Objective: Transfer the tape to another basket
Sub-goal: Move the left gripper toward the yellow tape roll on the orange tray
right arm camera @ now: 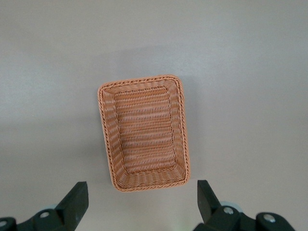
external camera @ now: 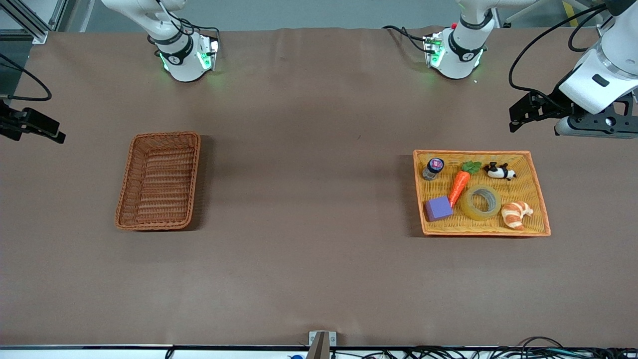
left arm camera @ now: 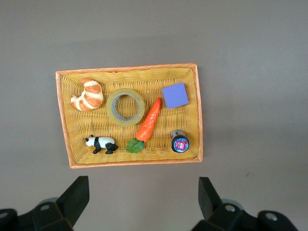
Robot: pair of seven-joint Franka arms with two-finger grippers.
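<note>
The tape (external camera: 481, 202) lay flat in the orange tray (external camera: 541, 199), between carrot (external camera: 459, 185) and croissant (external camera: 516, 214), untouched. The left gripper (left arm camera: 142, 202) hung wide-jawed above the tabletop beside the tray; the right gripper (right arm camera: 142, 202), equally wide, waited by the empty basket (external camera: 127, 189)

Yellowish tape (external camera: 481, 202) ring, flat in orange tray (external camera: 541, 199), between carrot (external camera: 459, 185) and croissant (external camera: 516, 214). Dark wicker basket (external camera: 125, 192), toward right arm's end.
</note>
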